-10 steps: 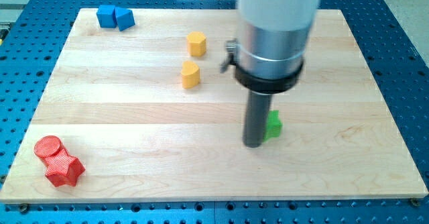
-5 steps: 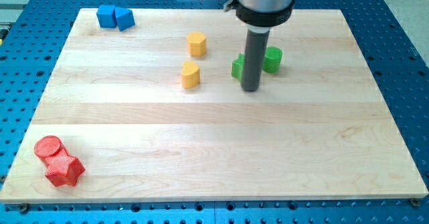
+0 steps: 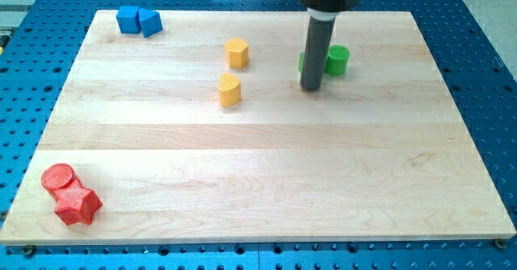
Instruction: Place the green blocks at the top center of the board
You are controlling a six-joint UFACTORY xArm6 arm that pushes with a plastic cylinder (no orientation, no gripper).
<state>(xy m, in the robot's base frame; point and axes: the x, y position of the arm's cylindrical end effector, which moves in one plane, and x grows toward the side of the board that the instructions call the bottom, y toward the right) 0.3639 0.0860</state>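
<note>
The arm is reaching down from the view's top, its grey cuff cut off by the upper edge; the straight dark rod [image 3: 317, 50] is standing upright, and my tip [image 3: 312, 87] is resting on the wooden board [image 3: 258, 181], right of centre in the upper part; the rod is a bare pusher with no jaws, so it is holding nothing. The green cylinder [image 3: 338, 60] is sitting just to the view's right of the rod, above the tip; a second green block [image 3: 303, 61] is showing only as a sliver at the rod's left side, mostly hidden behind it, its shape not readable. The two yellow blocks [image 3: 237, 52] [image 3: 230, 90] are lying to the view's left of the tip, one above the other; two blue blocks [image 3: 128, 19] [image 3: 149, 22] are touching at the top left corner; the red cylinder [image 3: 58, 176] and red star-like block [image 3: 77, 204] are touching at the bottom left.
</note>
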